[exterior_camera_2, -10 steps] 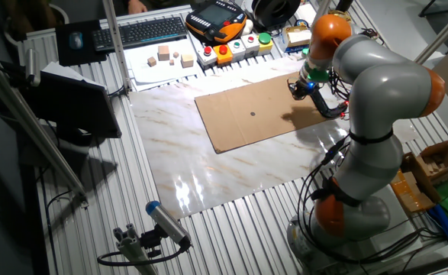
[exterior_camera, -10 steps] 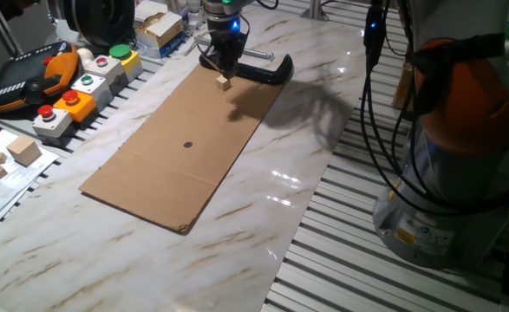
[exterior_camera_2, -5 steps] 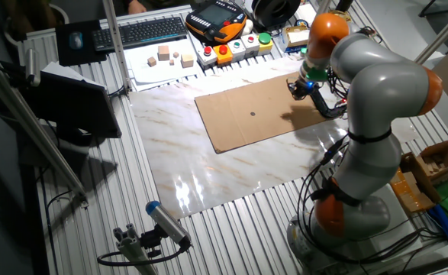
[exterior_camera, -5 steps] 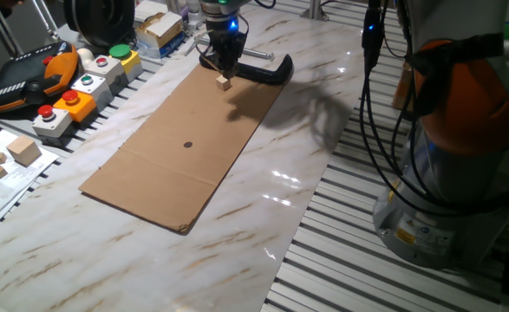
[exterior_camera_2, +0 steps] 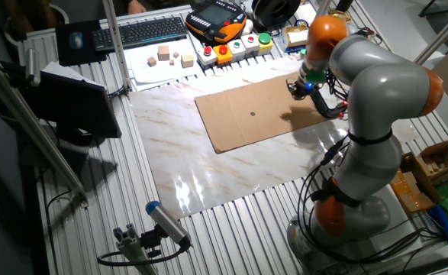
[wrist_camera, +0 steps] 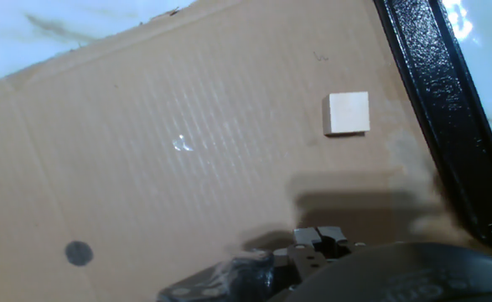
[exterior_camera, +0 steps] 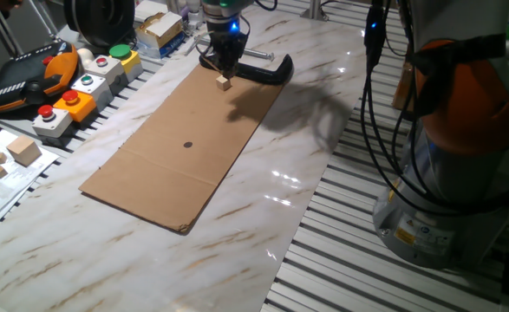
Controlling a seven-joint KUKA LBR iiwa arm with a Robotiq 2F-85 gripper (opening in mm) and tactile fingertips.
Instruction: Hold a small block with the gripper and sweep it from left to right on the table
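Note:
The small block (exterior_camera: 224,82) is a tiny tan cube lying free on the brown cardboard sheet (exterior_camera: 185,143) near its far end. In the hand view the block (wrist_camera: 347,113) sits ahead of the fingers and a little to the right. My gripper (exterior_camera: 220,66), black with a blue light, hovers just behind and above the block without touching it. In the hand view the fingertips (wrist_camera: 319,238) look pressed together and empty. The white marble table (exterior_camera: 310,165) lies under the cardboard. In the other fixed view the gripper (exterior_camera_2: 306,86) is at the cardboard's right end.
A black curved clamp-like bar (exterior_camera: 264,69) lies just right of the block and also shows in the hand view (wrist_camera: 447,126). Button boxes (exterior_camera: 81,87) and a teach pendant (exterior_camera: 29,74) stand along the left. Larger wooden cubes (exterior_camera: 22,151) sit at the far left.
The arm's upper link has shifted very slightly in the other fixed view. The gripper and the block stay where they were.

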